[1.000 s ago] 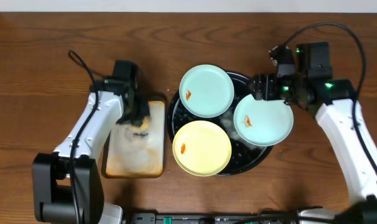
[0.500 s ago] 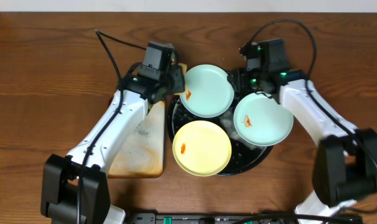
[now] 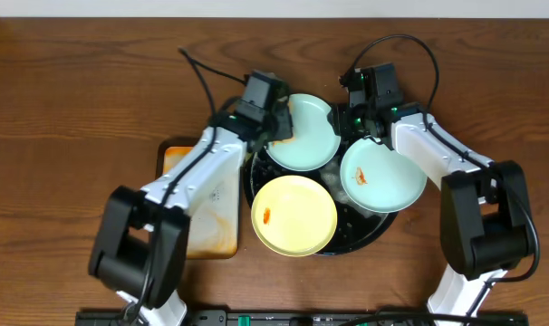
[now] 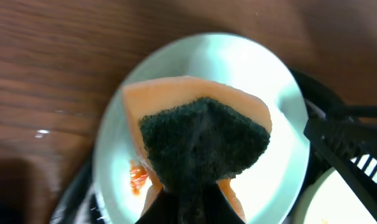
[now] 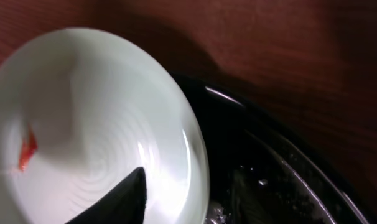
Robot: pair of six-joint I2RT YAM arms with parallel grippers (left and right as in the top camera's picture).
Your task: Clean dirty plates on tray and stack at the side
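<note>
Brown wood-grain surface (image 3: 75, 81) stretches under everything. Right of centre sits the round black tray (image 3: 370, 226), holding all three plates: the top mint-green plate (image 3: 315, 136), the right mint-green plate (image 3: 388, 177) and the yellow plate (image 3: 294, 215) lower down. The left pincer (image 3: 279, 134) is clenched on an orange sponge (image 4: 201, 140), dark scouring face showing, over the top mint-green plate beside an orange smear (image 4: 137, 177). The right pincer (image 3: 358, 122) sits between the two mint-green plates; I cannot tell its grip.
</note>
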